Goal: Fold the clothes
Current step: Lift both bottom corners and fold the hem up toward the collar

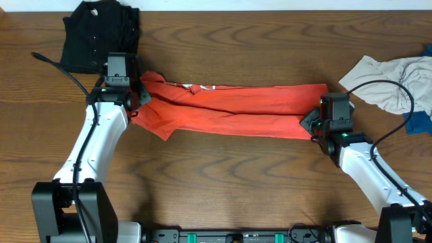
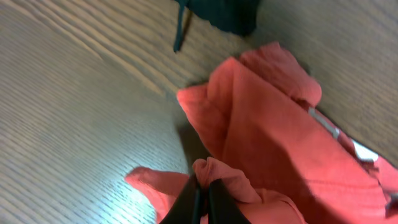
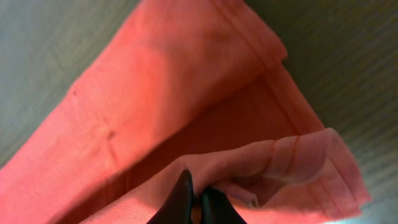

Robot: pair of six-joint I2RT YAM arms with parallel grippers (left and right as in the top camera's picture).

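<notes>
The red-orange T-shirt (image 1: 233,108) lies stretched in a long folded band across the middle of the table, a bit of white lettering showing near its top left. My left gripper (image 1: 140,99) is shut on the shirt's left end; in the left wrist view (image 2: 204,193) its fingers pinch a fold of the red-orange cloth (image 2: 267,130). My right gripper (image 1: 315,121) is shut on the right end; in the right wrist view (image 3: 198,198) its fingers pinch the hemmed edge of the shirt (image 3: 186,93).
A black buttoned shirt (image 1: 98,30) lies folded at the back left, also showing in the left wrist view (image 2: 227,14). A pale grey garment (image 1: 391,81) and a blue piece (image 1: 420,121) lie at the far right. Cables run by both arms.
</notes>
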